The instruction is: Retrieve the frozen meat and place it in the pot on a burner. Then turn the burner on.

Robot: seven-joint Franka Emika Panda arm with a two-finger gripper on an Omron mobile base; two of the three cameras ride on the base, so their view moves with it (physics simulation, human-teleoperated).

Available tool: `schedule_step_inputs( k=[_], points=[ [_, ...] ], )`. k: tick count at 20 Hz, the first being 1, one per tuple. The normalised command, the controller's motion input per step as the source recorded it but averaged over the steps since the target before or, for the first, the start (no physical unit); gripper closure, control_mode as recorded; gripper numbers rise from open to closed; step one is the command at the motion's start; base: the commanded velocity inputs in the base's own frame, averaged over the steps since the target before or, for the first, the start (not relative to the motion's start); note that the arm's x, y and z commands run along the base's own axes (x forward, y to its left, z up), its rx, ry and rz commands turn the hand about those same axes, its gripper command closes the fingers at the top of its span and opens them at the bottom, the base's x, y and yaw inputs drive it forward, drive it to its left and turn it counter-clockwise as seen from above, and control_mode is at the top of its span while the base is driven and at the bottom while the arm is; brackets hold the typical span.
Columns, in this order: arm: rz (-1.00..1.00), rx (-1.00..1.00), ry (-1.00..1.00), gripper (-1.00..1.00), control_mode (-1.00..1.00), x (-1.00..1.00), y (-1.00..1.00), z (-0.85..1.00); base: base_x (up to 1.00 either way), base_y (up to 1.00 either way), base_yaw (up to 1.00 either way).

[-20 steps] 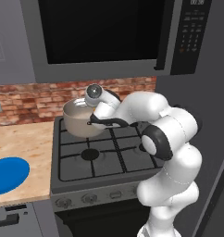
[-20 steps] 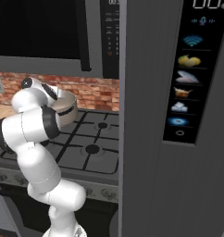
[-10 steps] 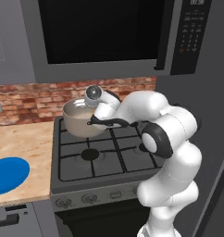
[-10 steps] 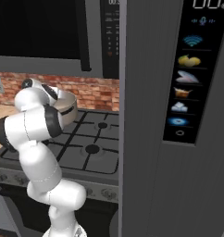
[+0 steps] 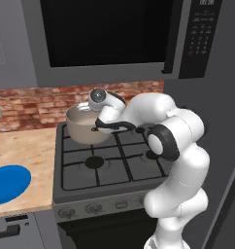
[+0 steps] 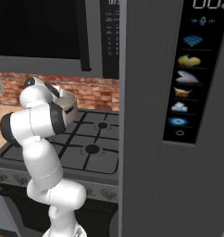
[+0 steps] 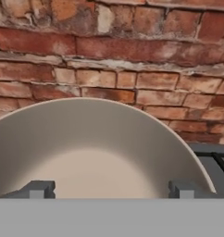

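Hovering over the pot [image 7: 93,148], my end effector [image 7: 109,189] stood spread wide, its two fingertips [image 7: 37,189] far apart and nothing between them. What worried me most was pulling away carelessly: my hand sat just above the rim on the near side, right by the dark side handle [image 5: 120,126], and a sideways sweep could have clipped the handle or rim and dragged the pot off its rear-left burner. A second risk lay lower down, at the knobs [image 5: 93,209] along the stove's front edge; reaching for them with my bulky forearm swung across the grates might have turned the wrong one and lit an empty burner. As for the pot's contents, the part of the pale interior I could see looked bare, and I could not make out the frozen meat there; it was too small, or lay under the band hiding the near floor, so I could not confirm it landed inside. On the table to the left lay a blue plate [image 5: 8,183], flat and bare. Beyond the pot rose the brick wall [image 7: 132,51].
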Motion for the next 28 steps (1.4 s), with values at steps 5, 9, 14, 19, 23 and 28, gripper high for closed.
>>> schedule_step_inputs(
  k=[5, 9, 14, 19, 23, 28],
  points=[
    [0.00, 0.00, 0.00, -1.00, -1.00, -0.03, 0.00, 0.00, 0.00, 0.00, 0.00],
    [0.00, 0.00, -0.01, -1.00, -1.00, -0.18, 0.00, 0.00, 0.00, 0.00, 0.00],
    [0.00, 0.00, -0.01, -1.00, -1.00, -0.30, 0.00, 0.00, 0.00, 0.00, 0.00],
    [0.00, 0.00, -0.01, -1.00, -1.00, -0.35, 0.00, 0.00, 0.00, 0.00, 0.00],
    [0.00, 0.00, 0.00, -1.00, -1.00, -0.38, 0.00, 0.18, 0.00, 0.00, 0.00],
    [0.00, 0.03, 0.00, -1.00, -1.00, -0.38, 0.00, 0.40, 0.00, 0.00, 0.00]
  ],
)
